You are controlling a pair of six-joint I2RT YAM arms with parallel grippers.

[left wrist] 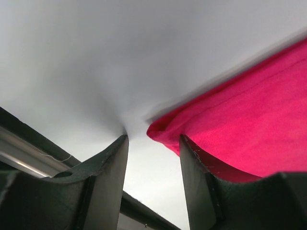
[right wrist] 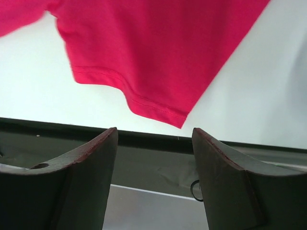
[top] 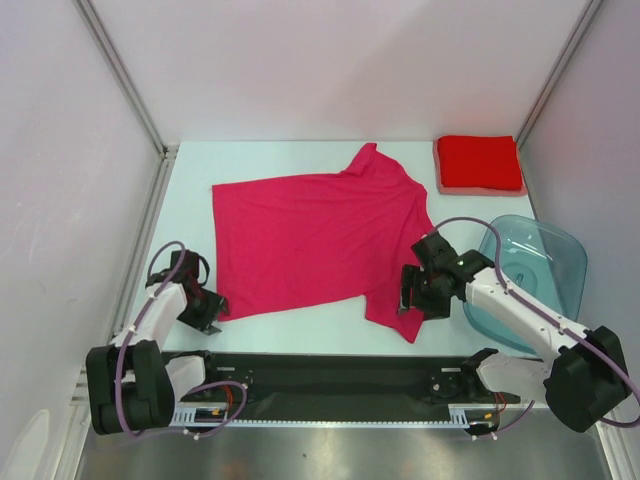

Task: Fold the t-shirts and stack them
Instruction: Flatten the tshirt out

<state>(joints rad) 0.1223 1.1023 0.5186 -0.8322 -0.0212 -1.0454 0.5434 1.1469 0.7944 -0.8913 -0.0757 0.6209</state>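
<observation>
Magenta-pink cloth t-shirt (top: 310, 235), spread flat: near-left corner just ahead of your left gripper (top: 207, 320), near sleeve tip ahead of your right gripper (top: 408, 292); both grippers parted, empty.

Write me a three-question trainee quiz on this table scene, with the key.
1. True or false: the magenta t-shirt lies unfolded on the table.
2. What sits in the far right corner? A: folded red t-shirt. B: a bowl. C: a box.
3. Fill in: the left fingers and right fingers stand ____, holding nothing.
Key: 1 true; 2 A; 3 open.
</observation>
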